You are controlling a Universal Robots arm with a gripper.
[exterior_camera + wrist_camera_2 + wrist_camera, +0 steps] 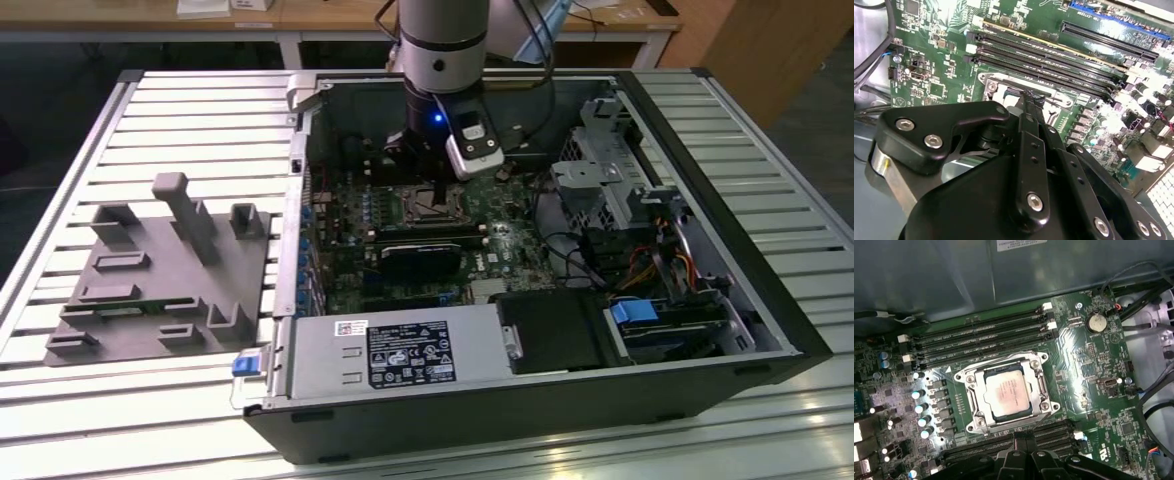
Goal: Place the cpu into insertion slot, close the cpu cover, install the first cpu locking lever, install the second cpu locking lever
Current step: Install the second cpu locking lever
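In the exterior view the arm reaches down into the open computer case (747, 250), which lies on the slatted bench (174, 110). The claw (434, 185) hangs low, just above the insertion slot (430, 210) on the green motherboard (514, 250). A grey fixture (160, 280) sits well apart on the exterior view's left. In the second wrist view the claw (1030, 99) looks closed, its tips drawn together with nothing between them. The tips sit at the edge of the socket's silver frame, touching it or very nearly so, with the long memory slots (1054, 55) just beyond. In the first wrist view the cpu (1006, 395) lies flat and square in its socket, silvery top up. The cpu cover (1040, 385) lies down around it like a window frame. The claw (1026, 442) is at the near side of the socket, beside the nearer bank of memory slots. The chip is seated and the cover is closed, so I judge a locking lever to be the step in hand, though I cannot tell whether either lever is latched. Such a thin wire lever calls for a steady tip kept on the metal, pressing down and sideways without slipping onto the board.
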